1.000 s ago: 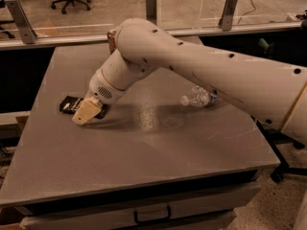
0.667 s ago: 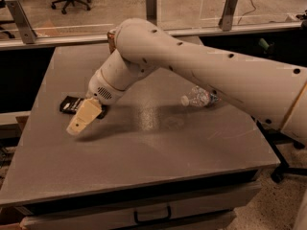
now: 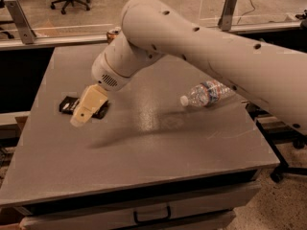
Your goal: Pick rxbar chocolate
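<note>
The rxbar chocolate (image 3: pixel 71 104) is a flat black wrapper with white lettering lying on the left part of the grey table (image 3: pixel 158 143). My gripper (image 3: pixel 82 116) has tan fingers and hangs over the bar's right end, covering part of it. The white arm reaches in from the upper right.
A clear plastic water bottle (image 3: pixel 207 94) lies on its side right of the table's middle. An orange-brown can (image 3: pixel 112 33) peeks out behind the arm at the table's far edge. A glass barrier with metal posts (image 3: pixel 229 8) runs behind the table. A drawer handle (image 3: pixel 151 215) sits below the front edge.
The gripper has risen slightly over the bar's right end. The bar and the bottle have not moved.
</note>
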`<control>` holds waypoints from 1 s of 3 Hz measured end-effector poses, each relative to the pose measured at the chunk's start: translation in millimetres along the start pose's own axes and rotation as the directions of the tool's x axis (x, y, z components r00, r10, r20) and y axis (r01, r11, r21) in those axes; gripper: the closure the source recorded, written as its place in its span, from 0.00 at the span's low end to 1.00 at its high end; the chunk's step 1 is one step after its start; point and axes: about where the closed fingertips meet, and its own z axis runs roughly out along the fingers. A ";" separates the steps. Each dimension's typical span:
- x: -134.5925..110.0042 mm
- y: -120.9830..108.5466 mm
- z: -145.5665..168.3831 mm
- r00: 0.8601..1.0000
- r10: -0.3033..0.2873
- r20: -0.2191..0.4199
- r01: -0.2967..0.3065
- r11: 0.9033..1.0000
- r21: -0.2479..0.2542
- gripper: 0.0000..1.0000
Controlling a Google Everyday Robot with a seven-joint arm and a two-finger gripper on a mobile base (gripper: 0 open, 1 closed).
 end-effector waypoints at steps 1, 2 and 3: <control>3.5 -7.6 -5.3 1.000 -0.016 0.012 0.016 1.000 0.013 0.00; 11.4 -17.6 4.0 1.000 -0.012 0.015 0.012 1.000 0.010 0.00; 20.4 -26.9 14.0 1.000 0.008 0.015 -0.008 1.000 0.003 0.00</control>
